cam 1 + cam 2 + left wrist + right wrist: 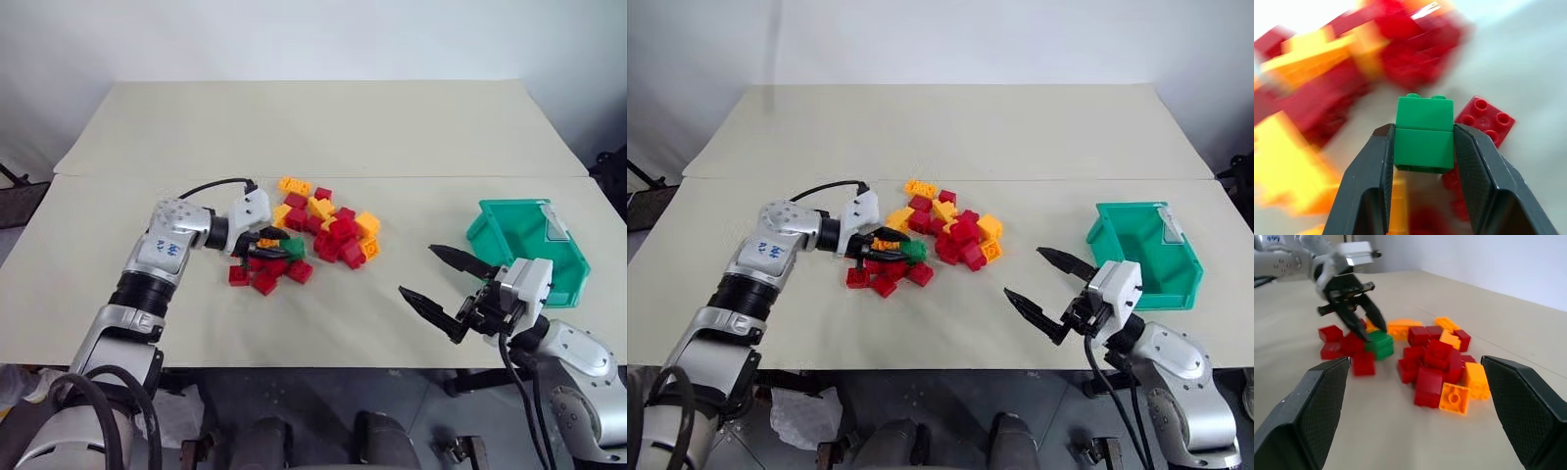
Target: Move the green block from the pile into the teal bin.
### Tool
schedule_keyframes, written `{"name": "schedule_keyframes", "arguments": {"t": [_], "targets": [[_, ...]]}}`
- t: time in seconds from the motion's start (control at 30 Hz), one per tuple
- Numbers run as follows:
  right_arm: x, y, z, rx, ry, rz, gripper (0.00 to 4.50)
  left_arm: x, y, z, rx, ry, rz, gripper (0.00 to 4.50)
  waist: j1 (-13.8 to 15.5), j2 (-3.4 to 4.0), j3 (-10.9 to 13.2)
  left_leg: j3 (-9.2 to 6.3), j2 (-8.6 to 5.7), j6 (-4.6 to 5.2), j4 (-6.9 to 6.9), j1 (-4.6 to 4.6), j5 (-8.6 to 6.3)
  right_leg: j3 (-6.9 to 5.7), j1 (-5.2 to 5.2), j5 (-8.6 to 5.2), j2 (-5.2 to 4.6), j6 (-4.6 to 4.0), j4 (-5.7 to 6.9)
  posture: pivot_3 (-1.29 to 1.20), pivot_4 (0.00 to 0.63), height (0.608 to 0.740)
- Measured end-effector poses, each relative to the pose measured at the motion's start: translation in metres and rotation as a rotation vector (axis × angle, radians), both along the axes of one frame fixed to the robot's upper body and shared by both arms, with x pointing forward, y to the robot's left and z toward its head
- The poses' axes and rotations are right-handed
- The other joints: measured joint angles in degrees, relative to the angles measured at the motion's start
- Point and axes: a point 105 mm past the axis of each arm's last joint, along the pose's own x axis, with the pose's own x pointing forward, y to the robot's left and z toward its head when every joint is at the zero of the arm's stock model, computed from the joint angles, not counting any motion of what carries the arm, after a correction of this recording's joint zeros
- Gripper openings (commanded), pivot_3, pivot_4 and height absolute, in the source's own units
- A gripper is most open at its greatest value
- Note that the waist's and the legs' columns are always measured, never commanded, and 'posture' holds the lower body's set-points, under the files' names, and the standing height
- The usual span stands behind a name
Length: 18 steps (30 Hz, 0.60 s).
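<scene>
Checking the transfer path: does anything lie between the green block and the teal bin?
The left gripper holds the green block. Between it and the teal bin sit the pile and the open right gripper.

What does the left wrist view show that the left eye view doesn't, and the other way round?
Left wrist view: up close, the left gripper has a finger pressed against each side of the green block, whose studs face away from the wrist, with a red brick lying studs-up beside it.

Left eye view: the teal bin off to the robot's right, and the right gripper with its fingers spread wide, holding nothing, between the pile and the bin.

Both: the green block in the left gripper at the pile's edge, among red and yellow-orange bricks.
</scene>
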Motion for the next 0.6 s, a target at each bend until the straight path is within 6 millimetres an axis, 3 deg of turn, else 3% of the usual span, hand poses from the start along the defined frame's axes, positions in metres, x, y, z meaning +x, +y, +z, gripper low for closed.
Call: {"name": "schedule_keyframes", "arguments": {"t": [0.2,0.37,0.6], "targets": [[-0.004,0.019,0.009,-0.031,0.142,0.14,4.5,-0.023,-0.037,0.028,-0.109,-0.092,-0.17,1.47,0.61,-0.04,0.03,-0.19,-0.07,0.07,0.19,-0.09,-0.04,-0.06,0.14,0.02,-0.04,0.03,-0.04,0.0,0.15,0.74],[-0.006,0.032,0.006,-0.093,0.232,0.211,4.5,-0.025,-0.051,0.029,-0.136,-0.075,-0.176,1.47,0.13,-0.07,0.05,-0.13,-0.06,0.07,0.19,-0.08,-0.04,-0.05,0.13,0.01,-0.02,0.03,-0.1,0.0,0.15,0.74],[0.016,0.052,0.014,-0.112,0.258,0.197,4.5,-0.035,-0.069,0.026,-0.108,-0.067,-0.25,1.47,0.11,-0.07,0.05,-0.13,-0.07,0.07,0.19,-0.1,-0.04,-0.04,0.12,0.01,-0.03,0.03,-0.13,0.0,0.15,0.74]]}}
